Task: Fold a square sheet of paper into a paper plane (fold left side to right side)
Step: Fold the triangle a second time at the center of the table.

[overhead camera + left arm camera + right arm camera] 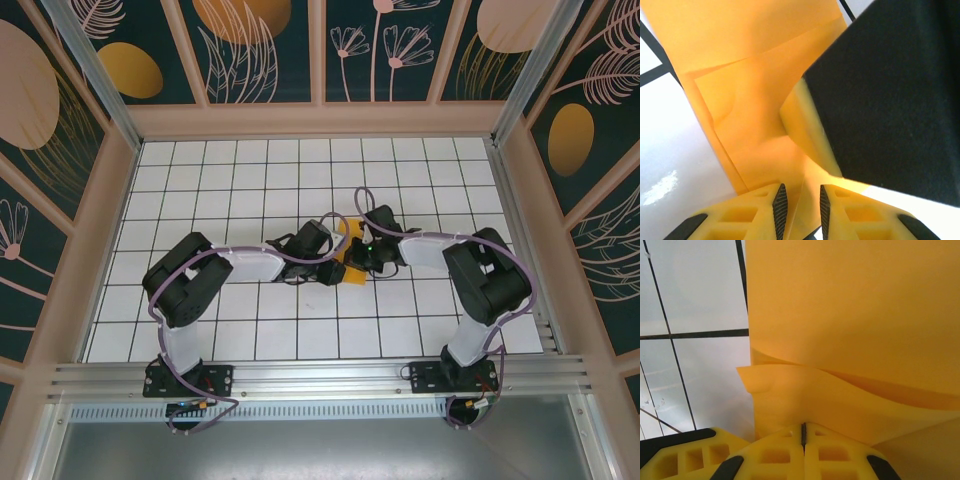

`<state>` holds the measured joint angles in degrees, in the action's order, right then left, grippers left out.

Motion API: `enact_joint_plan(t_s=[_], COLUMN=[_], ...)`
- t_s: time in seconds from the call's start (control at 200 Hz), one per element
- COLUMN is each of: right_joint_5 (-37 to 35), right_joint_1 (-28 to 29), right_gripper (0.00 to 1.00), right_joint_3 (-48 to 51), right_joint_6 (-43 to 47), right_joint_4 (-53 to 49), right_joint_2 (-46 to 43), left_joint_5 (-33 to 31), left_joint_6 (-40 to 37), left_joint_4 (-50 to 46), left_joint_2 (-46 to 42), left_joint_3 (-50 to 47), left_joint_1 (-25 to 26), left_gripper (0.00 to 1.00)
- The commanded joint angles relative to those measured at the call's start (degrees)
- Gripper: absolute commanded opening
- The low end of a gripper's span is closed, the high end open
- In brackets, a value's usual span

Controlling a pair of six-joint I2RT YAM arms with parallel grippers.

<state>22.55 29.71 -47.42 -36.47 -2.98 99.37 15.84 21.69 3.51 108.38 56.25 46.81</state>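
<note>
A table (200, 180) of white tiles ruled by thin black lines was evenly lit. It was enclosed on three sides by walls (270, 50) printed dark teal with orange ovals (130, 70) and pale line-drawn plants (400, 45), set in a pinkish frame (320, 120). Silver posts (95, 70) were set at the far corners, and an aluminium rail (320, 378) was laid along the near edge.

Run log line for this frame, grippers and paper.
stage: fold underway | square sheet of paper: partly folded, flap raised | left gripper: slightly open over paper | right gripper: shut, tips at paper
</note>
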Motion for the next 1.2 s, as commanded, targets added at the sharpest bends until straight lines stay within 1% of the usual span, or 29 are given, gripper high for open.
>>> enact_joint_plan(t_s=[0.0, 0.47, 0.621, 0.751, 0.771, 0.976, 1.196], right_joint_5=[-4.88, -4.35, -3.10, -2.59, -2.53, -1.74, -1.33], right_joint_1=[-2.82, -9.07, -9.27, -8.90, -8.97, -8.81, -8.81], right_gripper=[0.06, 0.06, 0.06, 0.06, 0.06, 0.06, 0.06], right_joint_3=[-0.14, -0.18, 0.31, 1.91, 2.39, 3.62, 3.30], right_joint_6=[1.82, 5.39, 5.23, 4.62, 4.42, 3.77, 4.04], right_joint_4=[-0.83, -1.91, -1.44, -0.39, -0.08, 1.30, 0.96], right_joint_2=[-0.88, -1.14, -0.42, -0.22, -0.26, -0.36, -0.41], left_joint_5=[-2.18, -2.08, -1.86, -0.91, -0.66, 3.85, 4.09], left_joint_6=[-0.74, -0.66, -0.43, -0.59, -0.77, -2.15, -4.13], left_joint_4=[-7.03, -6.85, -6.76, -7.30, -7.53, -9.01, -10.71], left_joint_2=[3.95, 4.12, 3.48, 0.61, 0.10, -3.34, 0.72], left_joint_3=[-1.84, -2.02, -1.69, -0.87, 1.01, 8.11, 11.92], left_joint_1=[0.04, 0.03, 0.04, -0.01, 0.04, 0.04, 0.03], left_gripper=[0.29, 0.28, 0.29, 0.30, 0.30, 0.32, 0.31])
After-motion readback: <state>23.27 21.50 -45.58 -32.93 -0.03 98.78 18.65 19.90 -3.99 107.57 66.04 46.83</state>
